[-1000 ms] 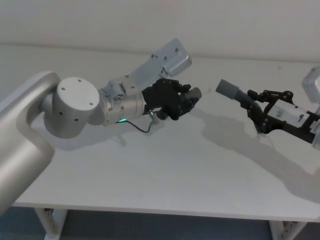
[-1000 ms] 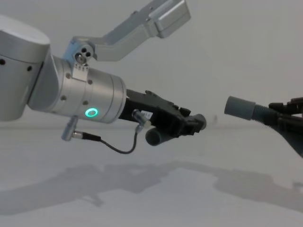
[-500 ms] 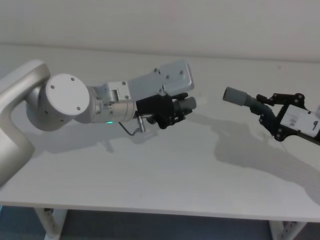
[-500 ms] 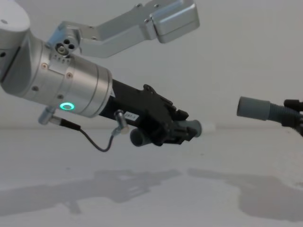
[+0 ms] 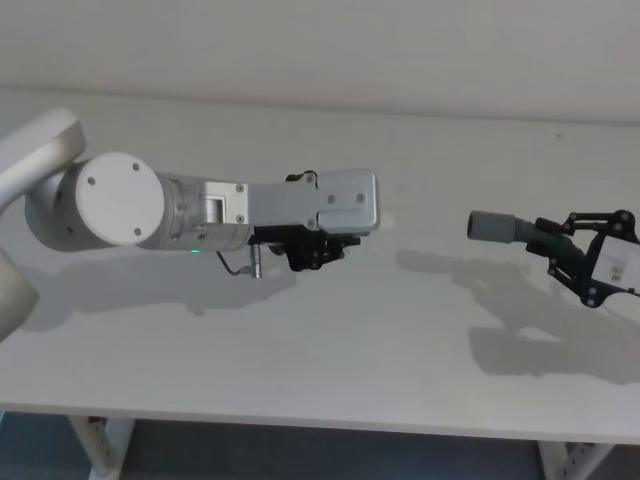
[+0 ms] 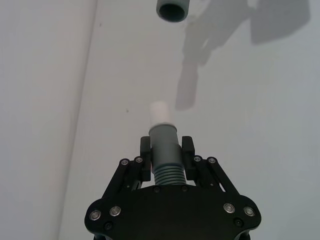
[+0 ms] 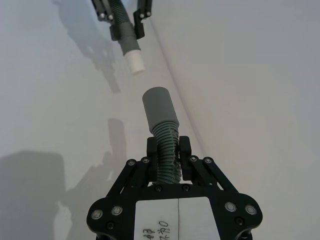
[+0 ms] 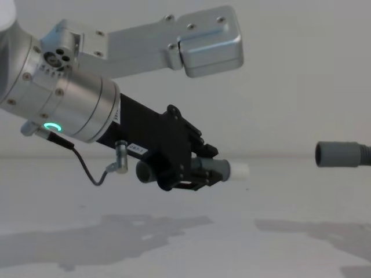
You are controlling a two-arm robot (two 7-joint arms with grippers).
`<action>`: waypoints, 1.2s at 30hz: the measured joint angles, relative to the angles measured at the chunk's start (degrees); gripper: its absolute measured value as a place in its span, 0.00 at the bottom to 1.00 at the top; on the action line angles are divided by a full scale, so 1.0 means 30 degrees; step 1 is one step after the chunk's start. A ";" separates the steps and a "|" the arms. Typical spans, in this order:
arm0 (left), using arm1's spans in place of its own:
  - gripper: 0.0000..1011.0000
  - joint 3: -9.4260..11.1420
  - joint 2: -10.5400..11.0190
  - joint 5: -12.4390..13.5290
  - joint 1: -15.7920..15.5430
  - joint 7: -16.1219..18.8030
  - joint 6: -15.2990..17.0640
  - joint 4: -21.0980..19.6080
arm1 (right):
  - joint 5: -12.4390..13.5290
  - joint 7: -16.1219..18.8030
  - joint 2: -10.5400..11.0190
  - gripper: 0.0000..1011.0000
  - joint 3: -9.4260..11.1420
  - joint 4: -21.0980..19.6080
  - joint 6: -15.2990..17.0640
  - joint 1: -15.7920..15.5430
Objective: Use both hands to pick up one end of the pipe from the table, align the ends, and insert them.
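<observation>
Pipe's short piece (image 6: 164,135) clamped in left gripper (image 6: 166,146), longer piece (image 7: 164,136) in right gripper (image 7: 169,146), both above the table (image 5: 330,350). Drawn farther apart than a second ago, white tip (image 6: 161,111) now level, facing socket cuff (image 5: 492,226); closing and insertion remaining.

A whitish-grey table (image 5: 330,360) spans the middle of the head view, meeting a pale wall (image 5: 320,40) along the top; pale legs (image 5: 92,447) and dark floor (image 5: 320,458) line the bottom edge.
</observation>
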 joint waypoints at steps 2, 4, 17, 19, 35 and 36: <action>0.35 0.0032 0.0047 0.0120 -0.0015 -0.0034 -0.0077 -0.0033 | -0.0201 0.0051 0.0056 0.25 0.0030 0.0113 -0.0412 0.0007; 0.35 0.0048 0.0092 0.0236 -0.0011 -0.0032 -0.0254 -0.0047 | -0.0256 0.0130 0.0072 0.25 0.0053 0.0160 -0.0593 0.0009; 0.35 -0.0444 -0.0183 0.0250 0.0712 0.1237 -0.2636 0.0558 | 0.0882 0.0343 -0.0551 0.25 0.0181 -0.0195 -0.0002 0.0013; 0.35 -0.0576 -0.0314 0.0172 0.0864 0.1590 -0.3296 0.0756 | 0.1075 0.0344 -0.0687 0.25 0.0189 -0.0282 0.0170 0.0011; 0.35 -0.1468 -0.1366 -0.0677 0.1653 0.3497 -0.9668 0.3250 | 0.1613 0.0324 -0.1411 0.25 0.0256 -0.0901 0.1404 0.0052; 0.35 -0.1520 -0.1380 -0.0790 0.1665 0.3504 -1.0326 0.3505 | 0.1592 0.0324 -0.1418 0.25 0.0263 -0.0906 0.1423 0.0059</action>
